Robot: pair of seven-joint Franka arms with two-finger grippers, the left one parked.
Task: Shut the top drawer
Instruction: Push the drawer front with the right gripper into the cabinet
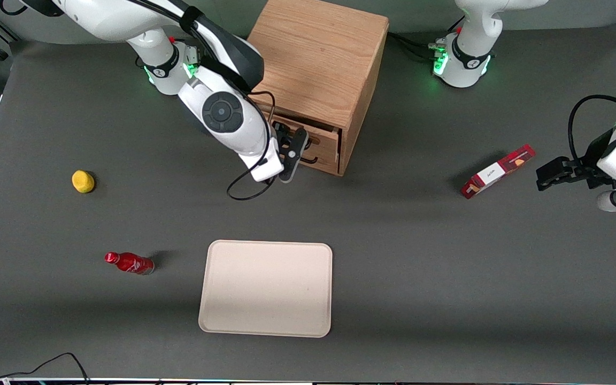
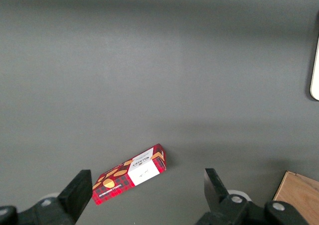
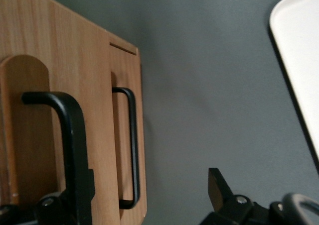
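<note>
The small wooden cabinet [image 1: 318, 53] stands at the back middle of the table, its drawers facing the front camera. The top drawer [image 1: 323, 138] stands slightly out, with a dark gap under the cabinet top. My right gripper [image 1: 293, 155] is right in front of the drawer fronts, open and holding nothing. In the right wrist view the gripper [image 3: 144, 190] straddles the wood. One finger [image 3: 75, 200] lies against the top drawer's black handle [image 3: 70, 130] and the other finger [image 3: 218, 187] is over bare table. The lower drawer's thinner handle [image 3: 133, 145] lies between them.
A beige tray [image 1: 266, 289] lies nearer the front camera than the cabinet and also shows in the right wrist view [image 3: 299, 60]. A yellow fruit [image 1: 83, 181] and a red bottle [image 1: 129, 262] lie toward the working arm's end. A red biscuit box [image 1: 498, 171] lies toward the parked arm's end.
</note>
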